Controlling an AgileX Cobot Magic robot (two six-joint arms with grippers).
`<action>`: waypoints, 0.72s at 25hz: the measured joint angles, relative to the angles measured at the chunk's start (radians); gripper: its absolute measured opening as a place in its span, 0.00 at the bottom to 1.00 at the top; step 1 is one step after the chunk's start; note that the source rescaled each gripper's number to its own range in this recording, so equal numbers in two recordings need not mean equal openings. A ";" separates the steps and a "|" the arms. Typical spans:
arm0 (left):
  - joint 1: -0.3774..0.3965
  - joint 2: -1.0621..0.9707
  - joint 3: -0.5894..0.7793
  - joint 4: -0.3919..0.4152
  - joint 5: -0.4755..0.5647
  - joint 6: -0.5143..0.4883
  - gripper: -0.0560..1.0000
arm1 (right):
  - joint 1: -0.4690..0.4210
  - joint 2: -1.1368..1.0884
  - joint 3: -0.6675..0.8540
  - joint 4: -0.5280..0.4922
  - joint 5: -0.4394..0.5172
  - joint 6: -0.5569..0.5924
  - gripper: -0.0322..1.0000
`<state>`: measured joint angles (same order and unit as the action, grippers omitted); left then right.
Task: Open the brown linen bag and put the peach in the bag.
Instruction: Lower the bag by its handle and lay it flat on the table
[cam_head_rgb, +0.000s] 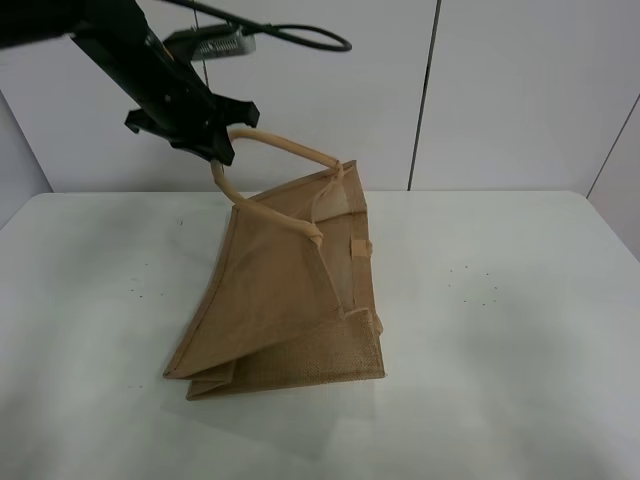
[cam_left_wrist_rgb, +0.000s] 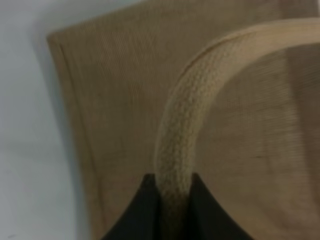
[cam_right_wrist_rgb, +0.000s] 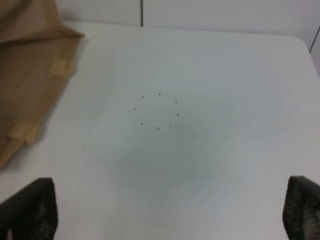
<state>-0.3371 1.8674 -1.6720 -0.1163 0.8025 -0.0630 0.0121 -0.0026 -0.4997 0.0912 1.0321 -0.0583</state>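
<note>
On white counter (cam_head_rgb: 520, 330), centre-left: large tan-brown coarse-woven burlap bag (cam_head_rgb: 290, 300), partly lifted, near panel pulled up w/ side gusset unfolding, base flat on counter. Left tool (cam_head_rgb: 212, 148) clamped on lighter beige woven loop handle (cam_head_rgb: 285, 146), holding it above bag. Counter right of bag bare save small dark specks (cam_head_rgb: 475, 290); back edge meets white wall panels (cam_head_rgb: 520, 90). Left wrist view: handle weave pinched betw. dark fingers (cam_left_wrist_rgb: 142, 215). Right wrist view: right tool (cam_right_wrist_rgb: 170, 210) w/ fingers wide apart, holding nothing, over counter beside bag edge.

Brown linen bag (cam_head_rgb: 290, 300) on white table (cam_head_rgb: 500, 330), one side lifted and mouth parted. Beige handle (cam_head_rgb: 285, 148) pinched in left gripper (cam_head_rgb: 215, 150), raised above tabletop. Second handle (cam_head_rgb: 268, 210) hanging slack.
</note>
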 joint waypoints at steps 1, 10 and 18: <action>0.000 0.022 0.024 -0.020 -0.026 0.000 0.05 | 0.000 0.000 0.000 0.000 0.000 0.000 1.00; -0.002 0.165 0.062 -0.080 -0.076 0.000 0.54 | 0.000 0.000 0.000 0.000 0.000 0.000 1.00; -0.002 0.163 -0.050 0.031 0.023 0.000 0.99 | 0.000 0.000 0.000 0.000 0.000 0.000 1.00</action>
<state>-0.3389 2.0303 -1.7224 -0.0850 0.8257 -0.0630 0.0121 -0.0026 -0.4997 0.0912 1.0321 -0.0583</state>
